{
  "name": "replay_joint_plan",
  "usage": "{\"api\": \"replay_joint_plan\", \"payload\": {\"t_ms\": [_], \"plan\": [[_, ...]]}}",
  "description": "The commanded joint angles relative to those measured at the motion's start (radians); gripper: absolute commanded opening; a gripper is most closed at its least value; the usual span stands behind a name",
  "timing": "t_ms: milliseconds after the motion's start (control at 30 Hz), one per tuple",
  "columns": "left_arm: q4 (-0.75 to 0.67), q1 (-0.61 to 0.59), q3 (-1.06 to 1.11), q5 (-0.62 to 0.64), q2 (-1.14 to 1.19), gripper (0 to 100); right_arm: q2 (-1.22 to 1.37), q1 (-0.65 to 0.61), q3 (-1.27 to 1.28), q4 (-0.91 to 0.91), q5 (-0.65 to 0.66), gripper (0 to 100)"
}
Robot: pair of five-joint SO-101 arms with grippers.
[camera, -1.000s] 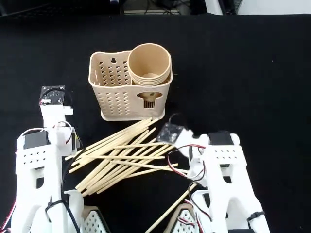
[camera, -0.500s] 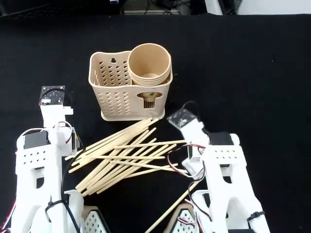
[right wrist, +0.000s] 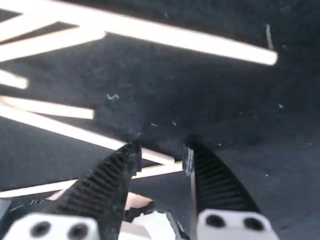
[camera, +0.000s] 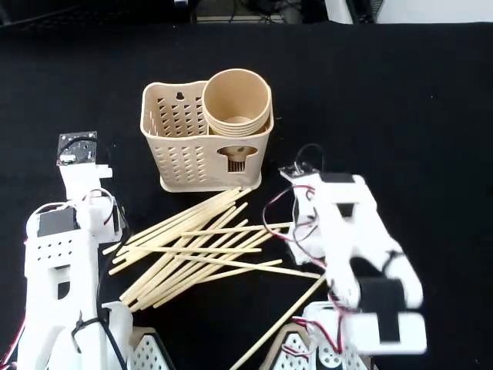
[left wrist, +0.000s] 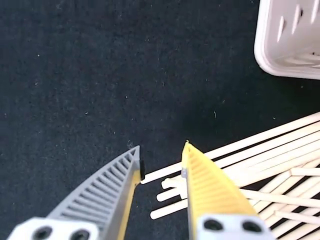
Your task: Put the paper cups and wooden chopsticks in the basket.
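The paper cups [camera: 236,116] stand stacked inside the right part of the basket [camera: 189,166], which is on the black counter [camera: 408,116]. The wooden chopsticks [camera: 185,250] lie in a loose pile on the counter just in front of the basket, between the two arms. The left hand [left wrist: 161,147] is open and holds nothing; it is over the ends of some chopsticks. The right hand [right wrist: 162,149] is also open and empty, above other chopstick ends.
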Motion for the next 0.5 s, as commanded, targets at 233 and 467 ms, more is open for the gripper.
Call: {"api": "replay_joint_plan", "payload": {"t_ms": [233,467], "plan": [[-0.02,-0.001,-0.007,0.011,-0.011,15,-0.228,0.011,0.051,-0.095,0.063,14.6],[-0.02,-0.001,-0.007,0.011,-0.011,15,-0.473,0.014,0.189,0.021,0.295,1.3]]}}
